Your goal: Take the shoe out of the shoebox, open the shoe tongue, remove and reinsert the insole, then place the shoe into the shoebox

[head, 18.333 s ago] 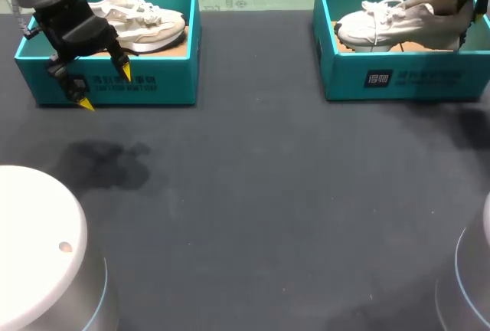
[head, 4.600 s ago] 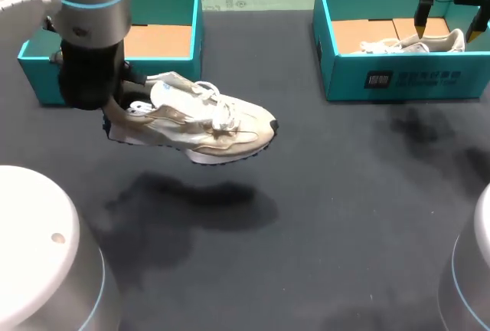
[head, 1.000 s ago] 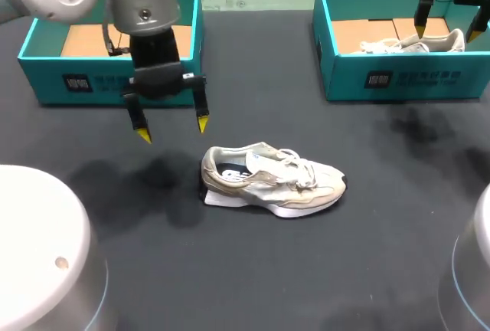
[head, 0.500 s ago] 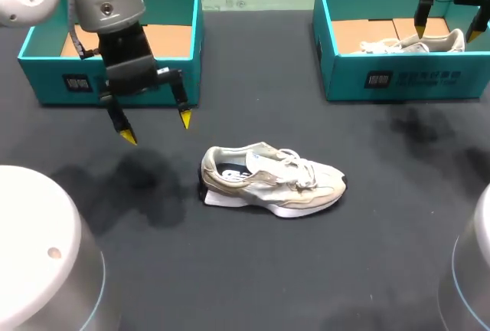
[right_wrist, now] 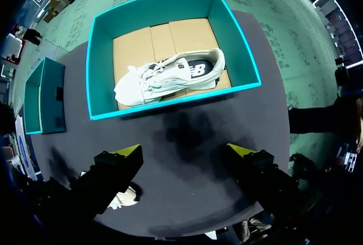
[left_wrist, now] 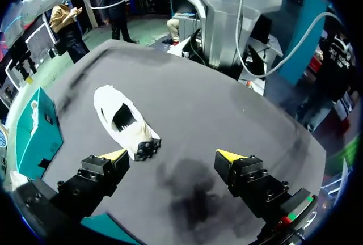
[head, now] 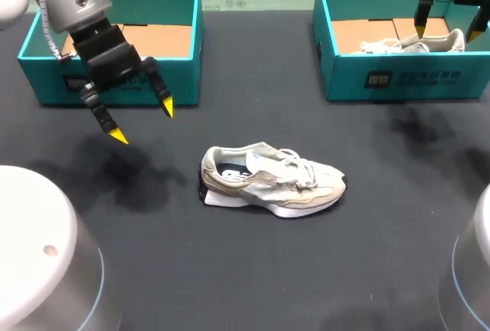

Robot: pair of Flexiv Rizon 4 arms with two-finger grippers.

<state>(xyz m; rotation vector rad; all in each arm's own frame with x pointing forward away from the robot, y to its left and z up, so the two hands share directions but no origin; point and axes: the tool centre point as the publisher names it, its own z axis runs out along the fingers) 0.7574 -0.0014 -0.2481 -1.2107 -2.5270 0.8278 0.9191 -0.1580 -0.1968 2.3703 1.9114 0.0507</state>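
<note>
Mid-table on the dark table (head: 306, 270), a beige sneaker (head: 272, 185) on its sole, toe to the right, outside the 2 teal boxes. Above and to its left, the left gripper (head: 142, 121) in the air just in front of the left shoebox (head: 38, 86) — yellow-tipped fingers spread wide, gripping nothing. At the far right, the right gripper (head: 448, 26) over the right shoebox (head: 398, 78), fingers likewise apart and holding nothing; inside that box, 1 white sneaker (head: 417, 42) on the cardboard floor.
</note>
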